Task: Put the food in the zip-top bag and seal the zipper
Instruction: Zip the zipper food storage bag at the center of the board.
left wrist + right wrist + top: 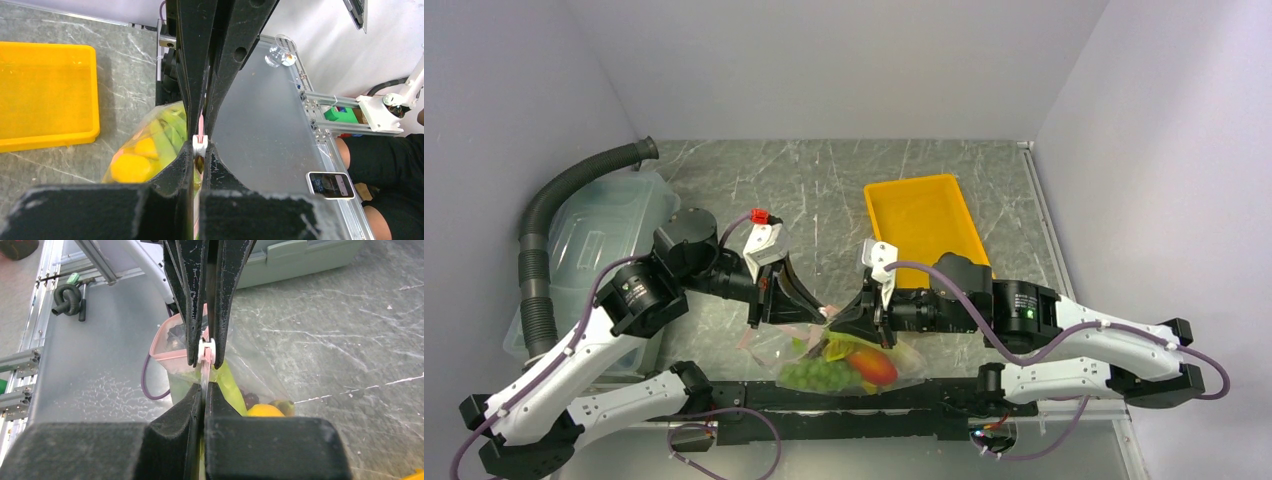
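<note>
**Food is in the bag; the sealing is in hand**

The filling step looks finished. The zip-top bag (849, 365) hangs from the grippers on the near side of the yellow tray (919, 215), toward the arm bases, and it is full. Through the clear plastic I see green grapes (814, 375), a red-orange fruit (874, 365) and, in the left wrist view, a yellow piece (130, 167) that may be a banana. No food shows in the tray or on the table around it.

What remains is the zipper (172, 356), the pink strip along the mouth of the bag. Both arms are at it, on the near side of the tray. The left gripper (200, 145) and the right gripper (206, 357) meet tip to tip, and the right jaws are clenched on the pink strip. Between the left jaws sits a small white piece (206, 351), probably the slider.

I judge that the sealing is under way but not complete. In the right wrist view the strip beside the grip curves outward, as if that part of the mouth were not yet pressed together. How much of the strip is already closed, I cannot tell.
</note>
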Robot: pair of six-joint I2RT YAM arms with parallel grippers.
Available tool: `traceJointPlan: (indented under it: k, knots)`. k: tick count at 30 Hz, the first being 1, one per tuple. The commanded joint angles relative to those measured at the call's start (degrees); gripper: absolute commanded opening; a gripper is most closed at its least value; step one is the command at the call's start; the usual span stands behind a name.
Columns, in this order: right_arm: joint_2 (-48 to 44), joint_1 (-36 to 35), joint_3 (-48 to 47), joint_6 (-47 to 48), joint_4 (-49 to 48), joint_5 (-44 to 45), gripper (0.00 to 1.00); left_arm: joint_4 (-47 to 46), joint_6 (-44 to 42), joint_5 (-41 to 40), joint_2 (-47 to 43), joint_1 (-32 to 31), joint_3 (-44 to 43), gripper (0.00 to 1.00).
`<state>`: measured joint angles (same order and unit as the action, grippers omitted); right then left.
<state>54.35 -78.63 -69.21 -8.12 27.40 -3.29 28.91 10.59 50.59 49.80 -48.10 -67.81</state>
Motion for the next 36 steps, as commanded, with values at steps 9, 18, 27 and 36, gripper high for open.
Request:
traceJointPlan:
  k: [9, 18, 27, 36]
  knots:
    - [2.3, 0.0, -7.3, 0.7, 0.8, -2.5, 0.24, 4.0, -0.7, 1.9, 1.9, 0.3, -4.8, 0.00]
    - [4.6, 0.0, -8.9, 1.4, 1.9, -3.4, 0.40, 4.7, -1.1, 2.1, 2.5, 0.3, -5.8, 0.00]
    - [6.4, 0.0, -9.1, 3.5, 2.8, -4.7, 0.36, 5.9, -1.7, 2.0, 1.6, 0.3, -6.2, 0.00]
    - [7.5, 0.0, -9.5, 4.5, 3.3, -6.1, 0.00, 6.2, -1.7, 2.3, 1.0, 0.3, -6.7, 0.00]
